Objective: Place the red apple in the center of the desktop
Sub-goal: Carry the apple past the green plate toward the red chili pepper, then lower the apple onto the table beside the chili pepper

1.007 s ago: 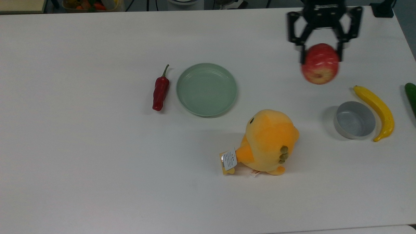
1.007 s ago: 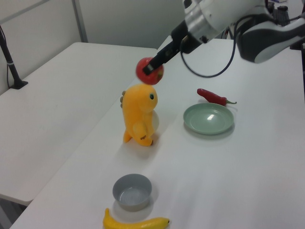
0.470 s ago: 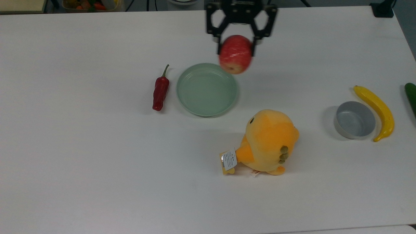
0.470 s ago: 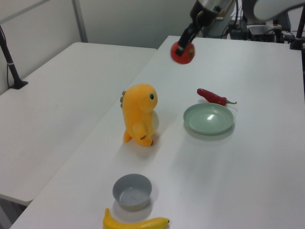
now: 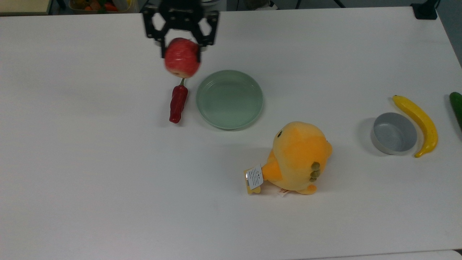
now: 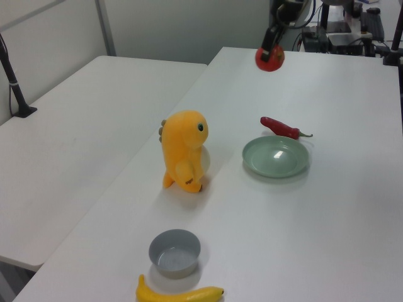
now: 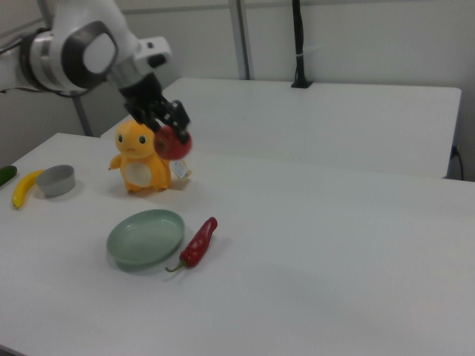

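The red apple point(image 5: 182, 57) hangs in the air above the white desktop point(image 5: 90, 151), held between the black fingers of my gripper point(image 5: 180, 47), which is shut on it. In the top view it sits just above the stem end of the red chili pepper point(image 5: 178, 103), left of the green plate point(image 5: 229, 99). The left view shows the apple point(image 6: 269, 58) high above the desktop point(image 6: 315, 226), beyond the chili point(image 6: 282, 128). In the right view the apple point(image 7: 174, 142) and gripper point(image 7: 168, 127) hover in front of the orange plush toy point(image 7: 138, 158).
An orange plush toy point(image 5: 297, 157) stands right of centre in the top view. A grey bowl point(image 5: 393, 133), a yellow banana point(image 5: 418, 123) and a green vegetable point(image 5: 456, 108) lie at the top view's right edge. A bin of produce point(image 5: 97, 5) sits beyond the far edge.
My gripper has carried the apple steadily toward the top view's left, from above the bowl and banana side, past the plate, to above the chili. Nothing else has moved.
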`<state>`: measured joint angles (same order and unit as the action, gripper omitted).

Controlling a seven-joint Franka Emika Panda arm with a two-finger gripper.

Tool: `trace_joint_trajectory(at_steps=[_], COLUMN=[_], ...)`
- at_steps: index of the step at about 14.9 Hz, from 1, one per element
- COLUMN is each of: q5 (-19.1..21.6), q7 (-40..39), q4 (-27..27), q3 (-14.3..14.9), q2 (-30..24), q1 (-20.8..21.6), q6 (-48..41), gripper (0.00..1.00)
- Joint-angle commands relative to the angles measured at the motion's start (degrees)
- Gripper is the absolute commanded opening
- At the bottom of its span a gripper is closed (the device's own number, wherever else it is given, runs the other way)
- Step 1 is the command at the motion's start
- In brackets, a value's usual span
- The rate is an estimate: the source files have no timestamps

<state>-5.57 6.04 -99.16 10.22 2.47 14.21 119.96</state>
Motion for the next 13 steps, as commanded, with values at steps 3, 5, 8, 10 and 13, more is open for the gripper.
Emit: trace_joint_trajectory(at_steps=[3, 5, 8, 10, 13], q5=[6.96, 8.47, 8.47, 8.38, 8.47], q7=[-10.34, -10.26, -10.26, -10.17, -10.09], q4=[-5.16, -4.99, -4.9, -4.9, -4.9], q3=[5.95, 6.04, 6.04, 6.04, 6.13], q2=[1.3, 3.58, 8.24, 10.71, 13.52], q1=[-2.07, -3.74, -4.54, -5.24, -6.21], q6=[-1.48, -1.57, -0.87, -0.25, 2.03], gripper=[0.15, 0.15, 0.15, 0.15, 0.16])
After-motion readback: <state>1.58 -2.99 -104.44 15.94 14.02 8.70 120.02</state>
